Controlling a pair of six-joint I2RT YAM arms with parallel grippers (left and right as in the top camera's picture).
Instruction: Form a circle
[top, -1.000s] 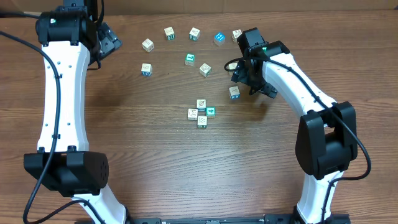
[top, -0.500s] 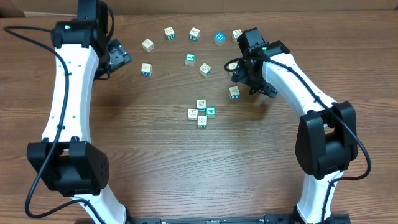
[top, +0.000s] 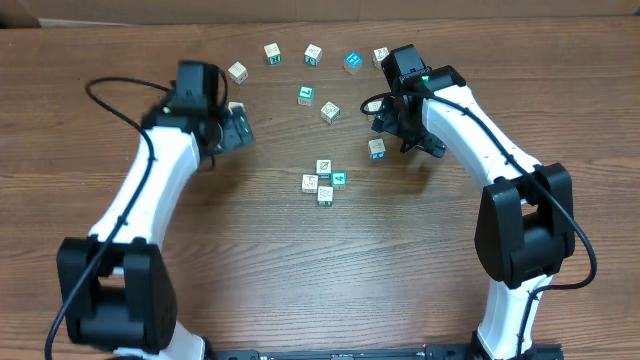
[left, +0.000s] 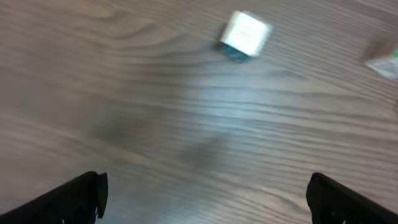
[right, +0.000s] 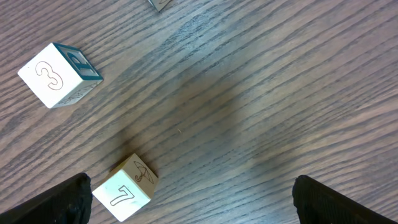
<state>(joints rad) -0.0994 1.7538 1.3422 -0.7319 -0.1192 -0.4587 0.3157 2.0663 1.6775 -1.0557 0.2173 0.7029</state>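
Brown wood-grain table (top: 300, 270), small cubes (top: 311, 183) scattered far and centre. My left gripper (left: 205, 200) and right gripper (right: 193, 202) both gape, empty.

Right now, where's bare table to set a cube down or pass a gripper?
Widest bare wood: the near half of the table, below the centre cluster. Smaller patch between the left gripper and that cluster. Crowded: the far row of cubes and the cubes around the right gripper.
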